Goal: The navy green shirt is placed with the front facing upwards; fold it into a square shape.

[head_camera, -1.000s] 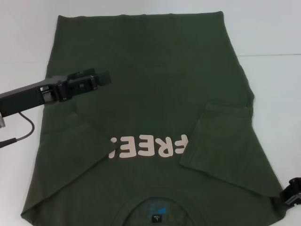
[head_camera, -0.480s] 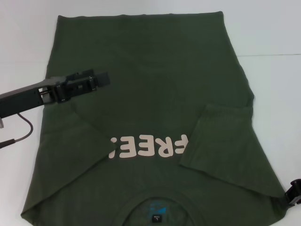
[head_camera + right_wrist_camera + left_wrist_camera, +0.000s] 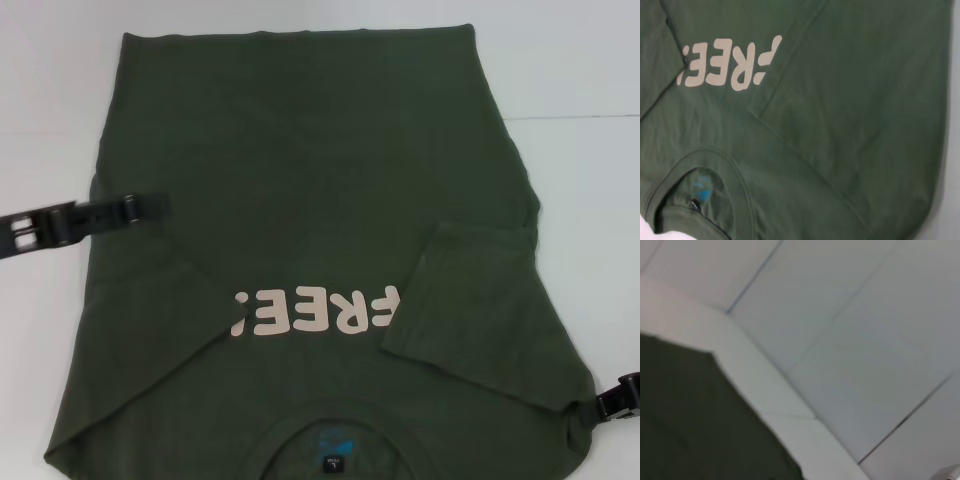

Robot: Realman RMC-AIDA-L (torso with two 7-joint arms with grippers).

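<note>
Head view, navy green shirt [image 3: 320, 200] flat on white table [image 3: 580, 80], left gripper [image 3: 150, 207] over its edge

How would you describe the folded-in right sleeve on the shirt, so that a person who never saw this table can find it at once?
Start from the navy green shirt spread over the white table. Find the pale letters "FREE!" on its chest. Beside the letter F, on the robot's right, lies the folded-in sleeve: a slanted flap on top of the body cloth, a raised layer with a clear hem edge.

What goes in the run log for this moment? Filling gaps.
shirt: flat, both sleeves folded in | left gripper: over left edge | right gripper: near-right corner
</note>
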